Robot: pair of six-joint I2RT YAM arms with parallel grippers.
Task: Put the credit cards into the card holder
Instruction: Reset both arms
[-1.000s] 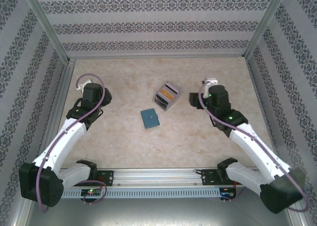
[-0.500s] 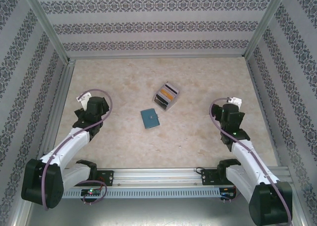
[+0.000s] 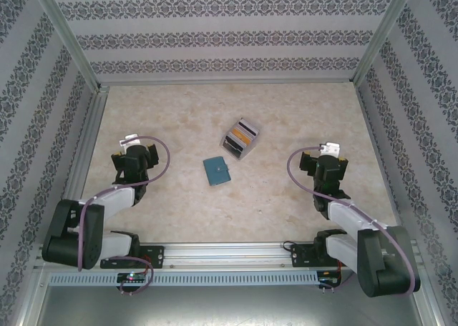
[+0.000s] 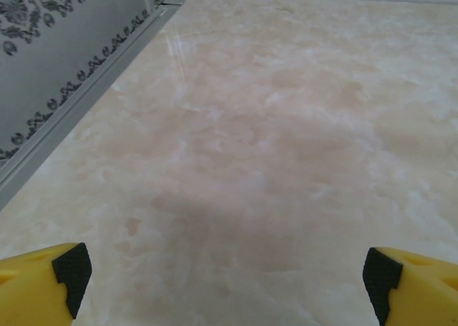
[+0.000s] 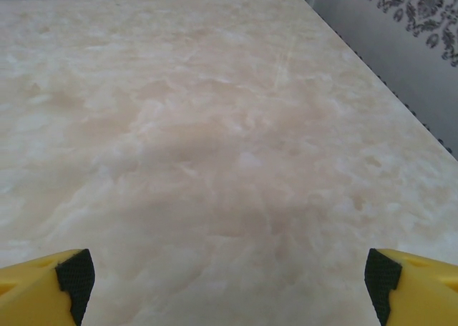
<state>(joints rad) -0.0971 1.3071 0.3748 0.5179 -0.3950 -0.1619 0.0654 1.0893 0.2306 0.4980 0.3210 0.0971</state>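
The left end effector (image 4: 229, 282) and the right end effector (image 5: 229, 282) both gape wide and empty over the bare marbled beige worktop (image 3: 179, 111). The small teal folding card holder (image 3: 216, 171) lies between them (closed, flat). Just beyond it, thin plastic credit cards (image 3: 240, 134) stand upright in a clear grey-edged box (image 3: 245, 147).

Pale marbled tabletop (image 3: 286, 111), walls (image 3: 229, 36) papered in floral stripes (dark on grey), aluminium corner posts (image 3: 66, 36), soft even light
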